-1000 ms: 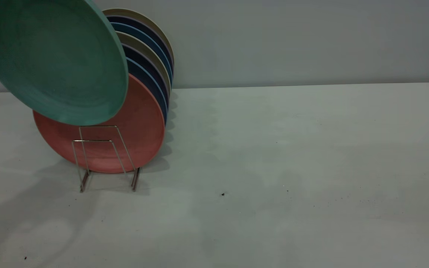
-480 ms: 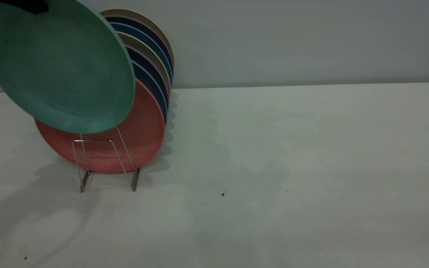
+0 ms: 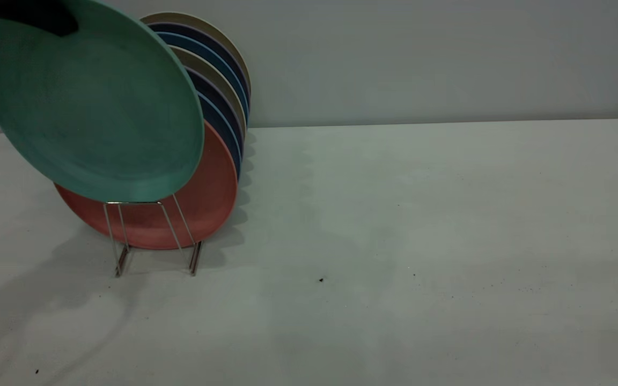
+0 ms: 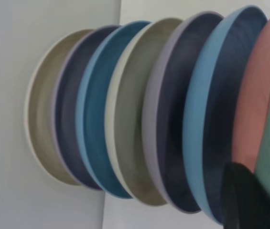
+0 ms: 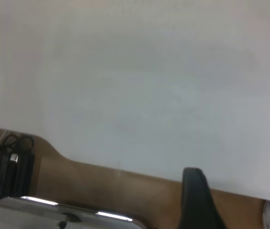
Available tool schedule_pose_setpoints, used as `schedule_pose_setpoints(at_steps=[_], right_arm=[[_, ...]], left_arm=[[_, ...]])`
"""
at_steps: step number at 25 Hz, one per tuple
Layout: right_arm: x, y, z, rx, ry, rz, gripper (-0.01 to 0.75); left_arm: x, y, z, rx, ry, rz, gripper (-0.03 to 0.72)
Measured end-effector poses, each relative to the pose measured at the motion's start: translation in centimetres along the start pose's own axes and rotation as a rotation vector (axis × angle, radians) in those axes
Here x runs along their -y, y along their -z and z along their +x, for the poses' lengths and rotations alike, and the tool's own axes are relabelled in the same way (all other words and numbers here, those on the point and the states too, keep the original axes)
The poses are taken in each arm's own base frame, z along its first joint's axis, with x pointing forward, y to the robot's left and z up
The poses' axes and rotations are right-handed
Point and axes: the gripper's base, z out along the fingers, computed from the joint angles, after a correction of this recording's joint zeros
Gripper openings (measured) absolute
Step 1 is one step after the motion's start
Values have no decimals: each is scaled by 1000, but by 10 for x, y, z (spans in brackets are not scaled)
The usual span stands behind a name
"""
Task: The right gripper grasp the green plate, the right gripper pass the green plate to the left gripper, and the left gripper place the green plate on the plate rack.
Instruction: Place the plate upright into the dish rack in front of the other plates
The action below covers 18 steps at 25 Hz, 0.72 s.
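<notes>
Silver wire plate rack (image 3: 151,236) sits near-left on the table (image 3: 421,225), its front slot still unfilled; that's my target. Just above it hangs the green plate (image 3: 94,102), tilted, its lower rim right at the top of the front wire loop, overlapping the salmon-pink plate (image 3: 201,209) standing behind. My left gripper (image 3: 24,13) pinches the plate's top rim at the far-left upper corner, closed on it. Holding from the top keeps the bottom edge free to drop between the loops. The tilt roughly matches the lean of the racked plates, I'd judge. Behind the pink one, the row of blue, dark and beige plates (image 4: 125,133) runs toward the far wall. My right gripper (image 5: 199,200) is off away from the rack; cannot tell its fingers. Versus a second ago: plate has come lower and rightward, now covering more of the pink one, and my claw has entered view.
</notes>
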Motion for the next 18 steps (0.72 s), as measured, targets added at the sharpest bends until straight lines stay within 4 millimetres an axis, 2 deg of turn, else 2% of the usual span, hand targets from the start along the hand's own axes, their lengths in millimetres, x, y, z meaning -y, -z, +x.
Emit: schedule_pose_setpoints(at_steps=[13, 16, 18], right_arm=[[0, 0, 0, 2, -1, -2, 480], [0, 0, 0, 2, -1, -2, 480], [0, 0, 0, 2, -1, -2, 480]], left_arm=[[6, -23, 8, -9, 22, 54, 62], [7, -24, 8, -7, 24, 64, 97], [8, -24, 8, -5, 25, 70, 147]])
